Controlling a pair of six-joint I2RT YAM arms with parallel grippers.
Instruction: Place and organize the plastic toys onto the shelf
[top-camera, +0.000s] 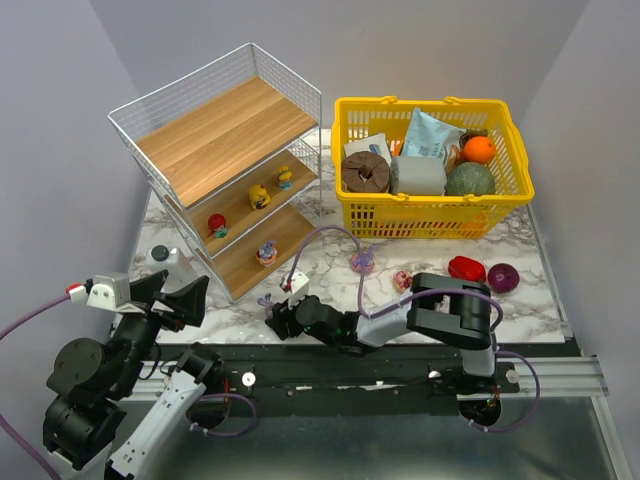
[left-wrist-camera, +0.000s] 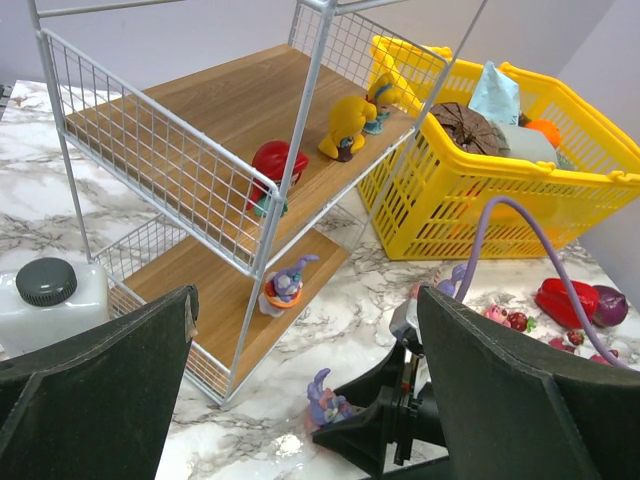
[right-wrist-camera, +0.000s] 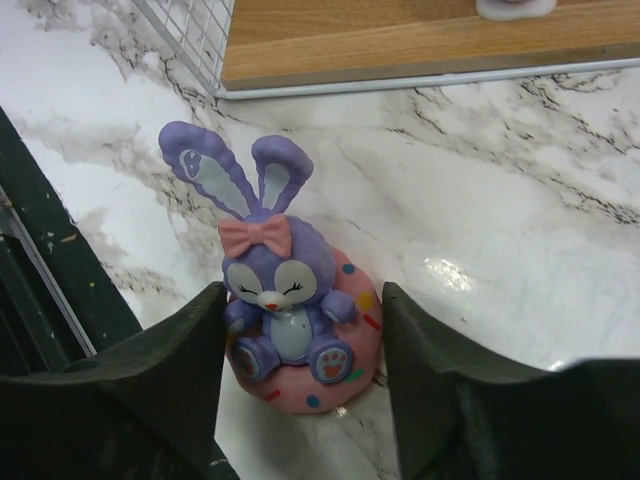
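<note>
- Four toys are counted on the shelf (top-camera: 220, 130): a red one (top-camera: 216, 224), a yellow one (top-camera: 259, 196) and a yellow-blue one (top-camera: 285, 178) on the middle board, and a purple-pink one (top-camera: 266, 252) below.
- Three are left on the tabletop (top-camera: 325, 275): the purple bunny (right-wrist-camera: 275, 275), a pink-purple toy (top-camera: 362, 261) and a pink toy (top-camera: 403, 280).
- The bunny, just off the shelf's front corner, is straddled by the right tool (right-wrist-camera: 300, 300), jaws parted, seemingly unclamped.
- The left tool (top-camera: 178, 290) is held wide and empty.
- Pad contact cannot be made out; any further toys are not seen.

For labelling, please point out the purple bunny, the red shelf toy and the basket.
purple bunny (right-wrist-camera: 272, 287): right wrist view, its face.
red toy (left-wrist-camera: 278, 162): left wrist view, its red body.
basket (top-camera: 430, 216): top view, front wall.
</note>
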